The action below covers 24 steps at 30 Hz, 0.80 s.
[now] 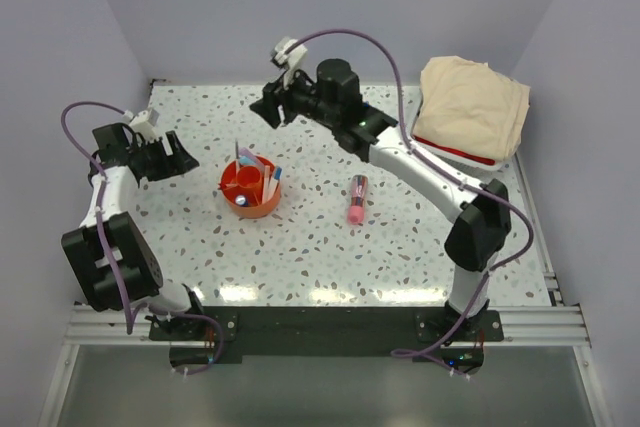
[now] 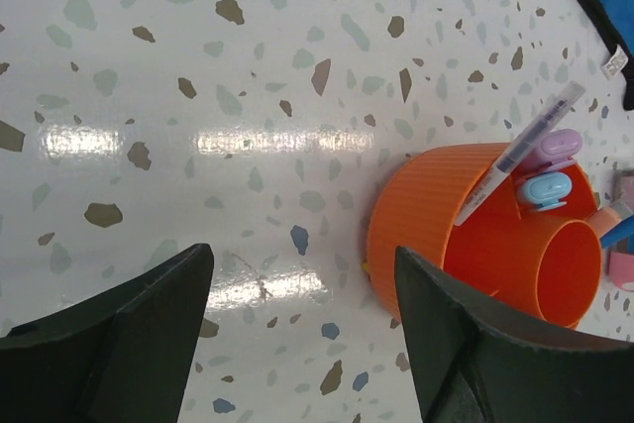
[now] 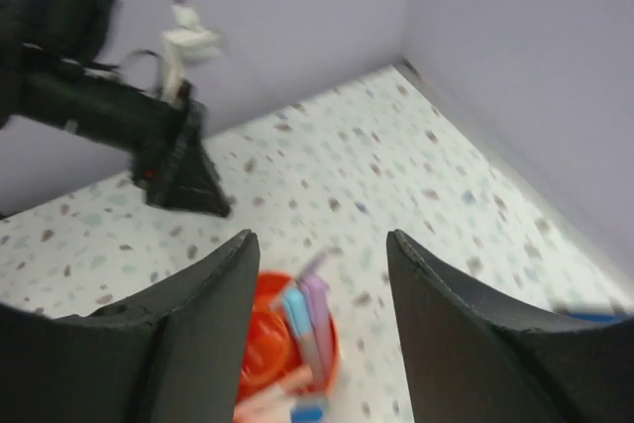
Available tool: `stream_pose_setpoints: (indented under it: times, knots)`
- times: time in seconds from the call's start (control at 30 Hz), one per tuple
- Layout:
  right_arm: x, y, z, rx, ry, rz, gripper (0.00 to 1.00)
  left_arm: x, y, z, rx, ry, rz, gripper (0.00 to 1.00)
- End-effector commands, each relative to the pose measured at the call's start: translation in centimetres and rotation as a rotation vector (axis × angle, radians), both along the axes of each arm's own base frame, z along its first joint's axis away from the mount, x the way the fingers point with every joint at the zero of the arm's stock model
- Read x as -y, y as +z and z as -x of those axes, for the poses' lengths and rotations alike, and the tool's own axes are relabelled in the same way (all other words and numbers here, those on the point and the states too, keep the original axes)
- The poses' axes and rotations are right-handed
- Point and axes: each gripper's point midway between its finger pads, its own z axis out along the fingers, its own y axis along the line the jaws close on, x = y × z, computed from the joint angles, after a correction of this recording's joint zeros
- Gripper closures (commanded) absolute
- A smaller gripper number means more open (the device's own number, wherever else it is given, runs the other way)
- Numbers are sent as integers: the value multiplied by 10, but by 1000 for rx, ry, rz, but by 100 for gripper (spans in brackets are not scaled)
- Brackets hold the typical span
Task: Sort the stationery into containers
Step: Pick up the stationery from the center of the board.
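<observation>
The light is bright and even and seems to come from above. White shiny spots sit on the table near its front edge. Shadows are soft and small. The right wrist view is blurry, so the orange tub looks smeared there.
</observation>
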Motion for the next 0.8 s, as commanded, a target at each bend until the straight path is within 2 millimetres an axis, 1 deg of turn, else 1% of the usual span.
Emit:
stream_pose_setpoints:
  times: [0.0,0.03,0.1,0.13,0.17,0.2,0.23,0.27,0.3,0.33,0.37,0.4,0.43,0.47,0.5,0.57,0.6,0.63,0.73,0.77]
  knots:
    - [127,-116,-39,-439,-431,326,40,3,23,-6,106,-8,12,20]
    - [158,-145,-32,-537,-461,404,40,3,23,-5,108,-9,9,19]
    - [171,-163,-12,-511,-346,521,41,2,22,-4,108,-6,0,19]
    - [180,-175,9,-415,-189,645,41,1,22,-4,108,-2,-5,19]
    - [184,-179,18,-365,-125,692,42,1,22,-3,108,-1,-8,19]
    - [194,-193,27,-263,-18,793,41,1,21,-3,106,-2,-8,18]
    - [192,-184,41,-191,95,799,40,1,23,-3,109,-4,-7,18]
    - [193,-182,50,-126,184,835,39,1,24,-3,111,-5,-6,18]
    - [200,-181,57,-4,314,913,39,1,24,-4,114,-8,-8,18]
    - [198,-176,65,58,396,926,38,2,25,-4,117,-9,-9,18]
    - [201,-176,67,105,456,958,37,1,24,-4,121,-8,-12,18]
    - [204,-171,71,211,569,1015,37,1,23,-4,120,-7,-9,18]
    - [206,-169,72,255,623,1044,36,1,22,-4,120,-4,-9,18]
    - [209,-176,72,282,683,1090,36,1,21,-5,123,-3,-9,18]
    - [213,-175,73,375,778,1138,36,2,20,-4,122,4,-3,18]
    - [220,-181,68,449,850,1210,37,2,21,-2,130,12,-3,18]
    - [223,-188,69,513,939,1241,37,3,22,-1,134,15,2,18]
    - [227,-192,69,539,981,1267,37,4,26,1,146,18,-3,18]
    - [233,-208,75,591,1115,1293,37,5,24,6,152,25,-12,18]
    - [235,-216,79,626,1184,1296,37,5,21,9,144,28,-17,17]
